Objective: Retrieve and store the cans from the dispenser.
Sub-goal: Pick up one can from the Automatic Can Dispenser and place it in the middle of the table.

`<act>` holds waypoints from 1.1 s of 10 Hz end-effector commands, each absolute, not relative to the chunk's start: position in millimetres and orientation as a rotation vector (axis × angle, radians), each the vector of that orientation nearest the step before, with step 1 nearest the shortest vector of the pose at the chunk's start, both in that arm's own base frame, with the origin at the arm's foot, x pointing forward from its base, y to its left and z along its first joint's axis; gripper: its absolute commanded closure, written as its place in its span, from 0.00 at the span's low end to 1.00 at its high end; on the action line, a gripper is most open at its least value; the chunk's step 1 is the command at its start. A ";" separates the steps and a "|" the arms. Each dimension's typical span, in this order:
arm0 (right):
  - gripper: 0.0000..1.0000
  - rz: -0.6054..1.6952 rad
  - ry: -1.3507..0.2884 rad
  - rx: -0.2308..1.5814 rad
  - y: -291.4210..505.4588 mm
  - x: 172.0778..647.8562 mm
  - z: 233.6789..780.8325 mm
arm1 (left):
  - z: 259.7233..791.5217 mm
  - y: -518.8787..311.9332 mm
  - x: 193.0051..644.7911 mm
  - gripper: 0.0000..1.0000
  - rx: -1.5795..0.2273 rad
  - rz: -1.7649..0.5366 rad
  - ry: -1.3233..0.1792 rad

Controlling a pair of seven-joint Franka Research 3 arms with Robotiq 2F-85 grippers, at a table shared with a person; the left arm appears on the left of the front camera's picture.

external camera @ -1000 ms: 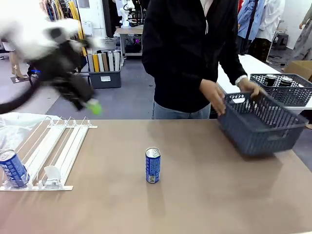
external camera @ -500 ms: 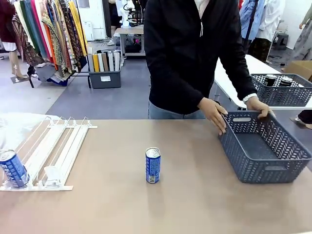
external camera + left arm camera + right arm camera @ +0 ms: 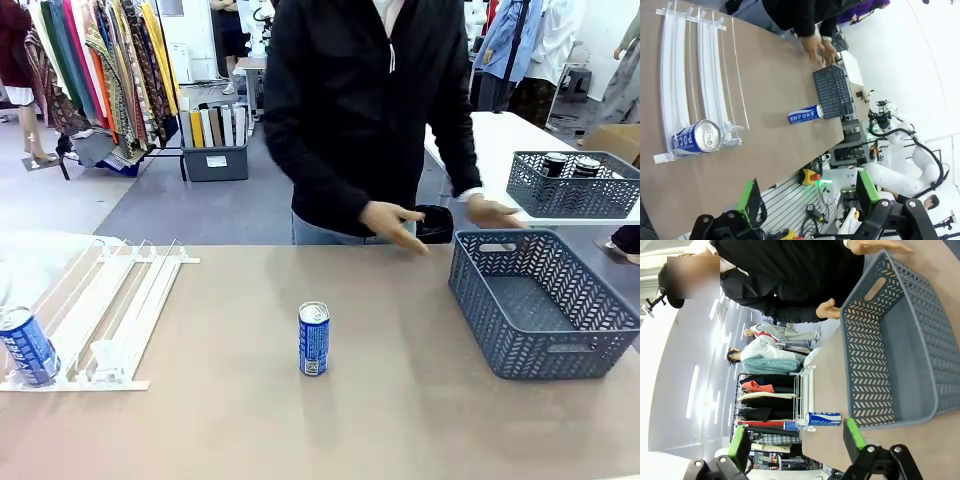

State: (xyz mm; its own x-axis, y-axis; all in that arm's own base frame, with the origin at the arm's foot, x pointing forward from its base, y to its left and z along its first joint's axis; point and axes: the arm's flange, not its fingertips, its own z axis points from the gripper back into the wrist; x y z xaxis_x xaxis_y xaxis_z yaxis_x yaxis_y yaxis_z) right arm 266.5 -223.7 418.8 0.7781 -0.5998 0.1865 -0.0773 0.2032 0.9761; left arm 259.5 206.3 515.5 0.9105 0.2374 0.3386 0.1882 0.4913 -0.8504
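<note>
One blue can (image 3: 313,340) with white lettering stands upright mid-table, and a second blue can (image 3: 27,347) rests at the front stop of the white sloped dispenser (image 3: 110,310) on the left. High above the table, my left gripper (image 3: 807,192) is open with nothing between its green pads. It looks down on the dispenser (image 3: 695,75), the can in its lane (image 3: 697,137) and the standing can (image 3: 805,114). My right gripper (image 3: 796,440) is open too, holding nothing, near the grey-blue basket (image 3: 895,355), with the standing can (image 3: 824,418) beyond it.
The grey-blue lattice basket (image 3: 540,300) stands on the table at the right with nothing in it. The person's hands (image 3: 395,222) hover just behind its far rim. A second basket (image 3: 572,185) holding black cans sits on a white table behind.
My left arm swung out of the front view. The person set the basket down on the right of the table, let go and drew both hands back.
</note>
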 end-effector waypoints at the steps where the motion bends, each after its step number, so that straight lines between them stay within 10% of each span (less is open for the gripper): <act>1: 0.00 -0.385 -0.624 1.335 -224.8 266.7 421.2 | 523.1 210.0 251.5 0.00 -1.058 0.022 -0.468; 9: 0.00 -0.385 -0.624 1.335 -224.8 266.7 421.2 | 521.9 209.5 251.4 0.00 -1.045 0.041 -0.447; 11: 0.00 -0.385 -0.624 1.335 -224.8 266.7 421.2 | 525.0 174.1 284.6 0.00 -0.769 -0.009 -0.278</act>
